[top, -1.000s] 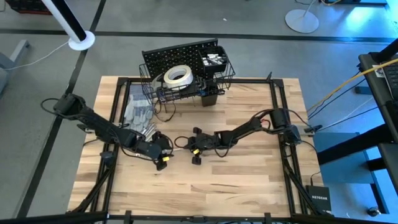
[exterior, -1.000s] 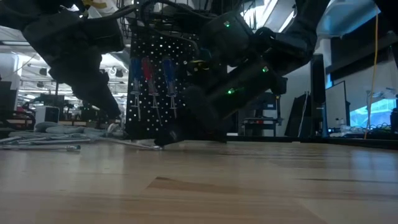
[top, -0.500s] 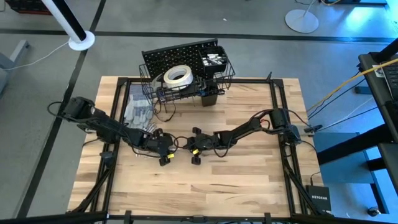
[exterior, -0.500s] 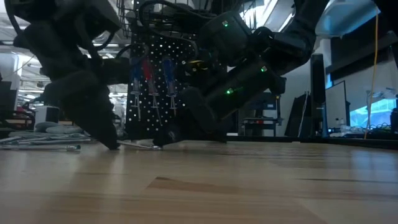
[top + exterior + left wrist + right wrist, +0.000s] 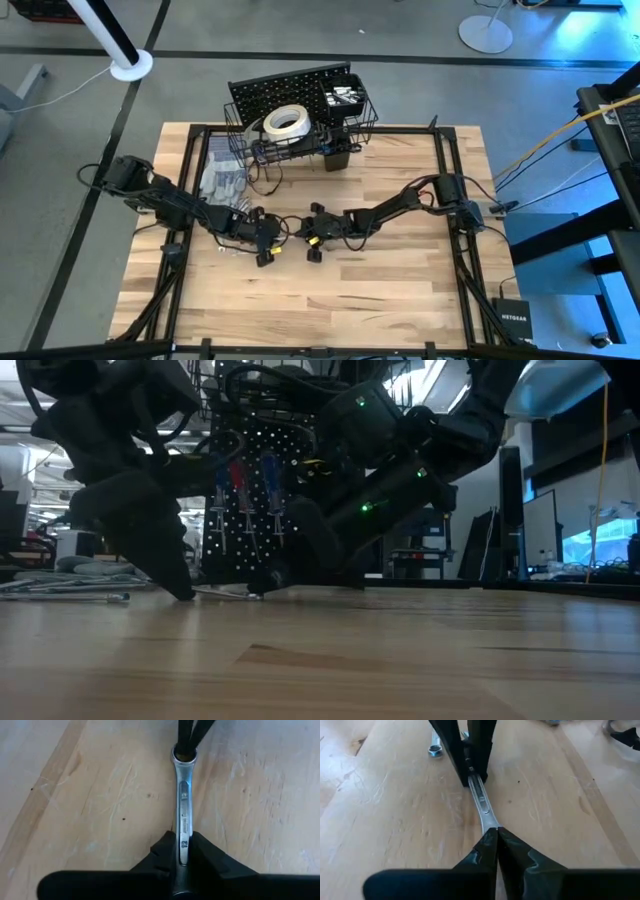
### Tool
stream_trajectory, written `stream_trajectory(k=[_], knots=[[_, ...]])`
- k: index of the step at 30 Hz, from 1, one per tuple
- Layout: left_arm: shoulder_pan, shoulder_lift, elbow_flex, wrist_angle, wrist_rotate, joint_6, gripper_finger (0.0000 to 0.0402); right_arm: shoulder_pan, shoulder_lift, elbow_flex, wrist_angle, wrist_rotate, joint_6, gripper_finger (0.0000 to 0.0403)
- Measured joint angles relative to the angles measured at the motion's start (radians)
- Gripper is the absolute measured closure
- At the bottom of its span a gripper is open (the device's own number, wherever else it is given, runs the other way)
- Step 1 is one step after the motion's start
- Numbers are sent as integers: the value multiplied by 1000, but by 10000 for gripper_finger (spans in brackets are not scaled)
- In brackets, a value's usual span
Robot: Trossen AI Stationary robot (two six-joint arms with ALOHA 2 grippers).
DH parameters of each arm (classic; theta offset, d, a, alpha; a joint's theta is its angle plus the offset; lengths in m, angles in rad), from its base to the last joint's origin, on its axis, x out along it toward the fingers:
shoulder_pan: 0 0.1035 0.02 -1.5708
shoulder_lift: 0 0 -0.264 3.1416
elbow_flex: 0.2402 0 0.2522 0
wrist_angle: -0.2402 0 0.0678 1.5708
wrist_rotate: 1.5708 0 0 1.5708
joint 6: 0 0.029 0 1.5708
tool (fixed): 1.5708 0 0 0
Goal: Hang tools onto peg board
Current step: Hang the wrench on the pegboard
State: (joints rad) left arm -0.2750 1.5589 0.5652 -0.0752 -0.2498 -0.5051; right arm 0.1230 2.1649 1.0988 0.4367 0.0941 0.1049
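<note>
Left claw (image 5: 268,243) is clenched on one end of a silver combination wrench (image 5: 183,815) lying flat on the wood surface (image 5: 400,290), mid-surface, just right of the grey gloves (image 5: 222,182). Right claw (image 5: 303,238) is pinched closed on the wrench's other end, so both claws meet nose to nose on the same tool. Looks like a handover or a re-grip. To do it well, one claw should let go before the other lifts, with the lift kept level so the wrench doesn't twist in the grip, and the ring end left clear for a peg. Peg board (image 5: 275,90) stands at the far edge, well apart from the wrench. Counts: one wrench in the claws, at least one more loose tool end nearby (image 5: 435,750), one white tape roll (image 5: 285,122) in the wire basket (image 5: 365,115), three screwdrivers (image 5: 243,485) hung already, two gloves as far as I can tell.
</note>
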Motion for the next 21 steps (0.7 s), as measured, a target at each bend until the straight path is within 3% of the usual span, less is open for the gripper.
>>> stream_trajectory(k=[5,14,17,21], knots=[[-17,3,-1,10,-60,-34,372,6,-115,-13,-203,0,-66,372],[-93,-44,61,-5,-215,-10,372,149,-510,-65,-627,318,-55,384],[-118,-90,70,18,-294,15,372,202,-621,-154,-570,410,31,384],[-148,-142,70,112,-462,50,372,233,-663,-332,-322,478,183,384]])
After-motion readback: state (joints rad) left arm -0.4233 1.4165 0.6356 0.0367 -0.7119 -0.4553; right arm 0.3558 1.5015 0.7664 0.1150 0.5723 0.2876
